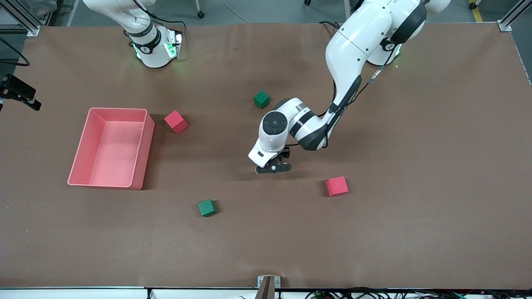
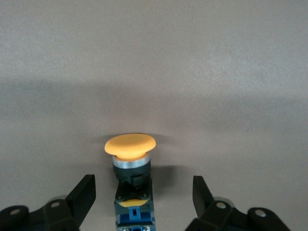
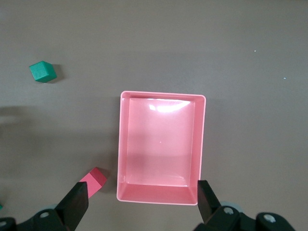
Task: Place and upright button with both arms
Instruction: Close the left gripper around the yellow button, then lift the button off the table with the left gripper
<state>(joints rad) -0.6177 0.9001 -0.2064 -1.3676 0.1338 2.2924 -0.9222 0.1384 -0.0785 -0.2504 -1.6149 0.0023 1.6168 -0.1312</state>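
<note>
Near the middle of the surface (image 1: 374, 232), the left hand (image 2: 143, 192) is held low with its fingers (image 2: 83, 195) apart on either side of the button (image 2: 130, 166), neither seen touching it. The button is lying on its side, orange cap pointing away from the wrist camera. The grasp step is judged to be in hand; closing on the black-and-blue body is called for next. The right hand (image 3: 143, 199), fingers apart, waits over the pink bin (image 3: 161, 144).
</note>
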